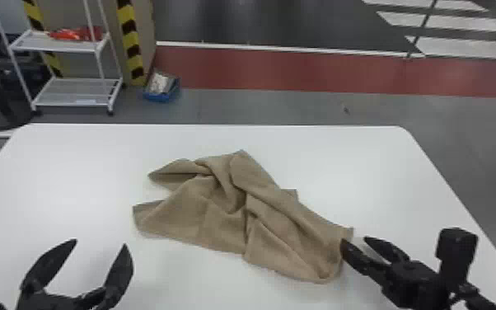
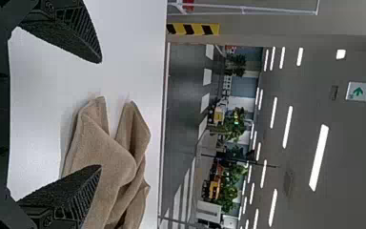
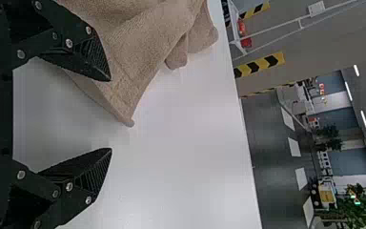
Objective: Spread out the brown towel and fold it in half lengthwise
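Fingers wide apart on left gripper, above the near-left part of white bench. In head view, sits near the towel's left side, with bare bench between. In left wrist view, shows both ribbed fingers well spread, one crossing in front of the towel.

Fingers likewise wide on right gripper, at the towel's right end. In head view, reaches in from the near right, one fingertip overlapping the cloth edge; cannot tell whether touching. In right wrist view, shows one finger in front of the cloth and the other over bare bench, with a towel corner beyond the tips.

Brown towel: lies rumpled on the middle of the bench, extending toward the near right. Bunches into a twisted fold near its centre, with long creases running to the right end. Points one corner toward the far edge and two to the left, the nearer of these lying flatter. Rounds over at the near-right end, beside a pointed corner.

Beyond bench, on floor at far left: white rack with red items on a shelf; blue bin just beside, to the right.
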`<action>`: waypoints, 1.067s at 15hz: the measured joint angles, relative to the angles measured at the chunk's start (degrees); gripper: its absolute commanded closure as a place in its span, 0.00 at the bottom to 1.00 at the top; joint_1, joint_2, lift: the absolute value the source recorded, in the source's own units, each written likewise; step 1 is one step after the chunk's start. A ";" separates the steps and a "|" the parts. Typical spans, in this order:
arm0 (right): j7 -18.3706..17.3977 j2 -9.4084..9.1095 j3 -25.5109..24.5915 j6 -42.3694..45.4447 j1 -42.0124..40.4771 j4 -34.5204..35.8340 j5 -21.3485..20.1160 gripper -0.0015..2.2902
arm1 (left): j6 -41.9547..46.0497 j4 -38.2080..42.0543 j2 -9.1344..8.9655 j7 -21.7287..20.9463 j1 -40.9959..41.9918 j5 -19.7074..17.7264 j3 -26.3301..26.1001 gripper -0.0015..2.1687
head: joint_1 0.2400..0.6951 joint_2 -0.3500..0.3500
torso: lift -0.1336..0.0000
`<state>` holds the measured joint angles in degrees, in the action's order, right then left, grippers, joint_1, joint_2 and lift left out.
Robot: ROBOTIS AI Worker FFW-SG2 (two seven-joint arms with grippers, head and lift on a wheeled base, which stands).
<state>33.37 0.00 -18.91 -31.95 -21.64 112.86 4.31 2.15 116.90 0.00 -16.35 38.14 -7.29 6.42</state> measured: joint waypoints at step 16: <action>16.09 0.00 -9.62 9.06 1.30 12.22 14.80 0.85 | 0.00 -0.09 0.00 -0.35 0.18 -0.19 0.57 0.05 | 1.00 0.40 | 0.07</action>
<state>49.46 0.00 -28.53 -22.89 -20.34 125.08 19.10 2.15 116.80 0.00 -16.70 38.31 -7.49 6.98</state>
